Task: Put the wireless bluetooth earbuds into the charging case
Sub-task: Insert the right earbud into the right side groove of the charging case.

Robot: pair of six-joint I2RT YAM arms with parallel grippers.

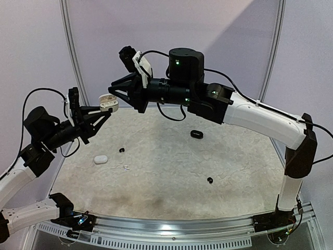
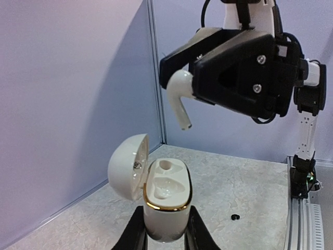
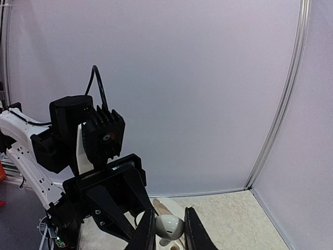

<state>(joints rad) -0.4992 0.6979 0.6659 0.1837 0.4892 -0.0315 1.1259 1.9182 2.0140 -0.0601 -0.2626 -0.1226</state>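
We are clamping the open white charging case (image 2: 164, 195) upright in our left gripper (image 2: 165, 232). Our right gripper (image 2: 195, 86) is pinching a white earbud (image 2: 180, 99) above it, stem pointing down.

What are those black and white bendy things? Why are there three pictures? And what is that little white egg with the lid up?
Those are two robot arms bolted to a table. Each ends in a gripper, a hand with two fingers.

One picture comes from a camera up above. The other two come from small cameras on the arms' wrists, so each shows its own fingers up close.

The left gripper holds the egg. It is a white charging case for earbuds, lid flipped open, its hollows empty. The right gripper hangs just above it, pinching a white earbud with the stem pointing down, not yet inside the case.

On the table lie another white case, a black case, two black earbuds and a tiny white piece, likely another earbud.
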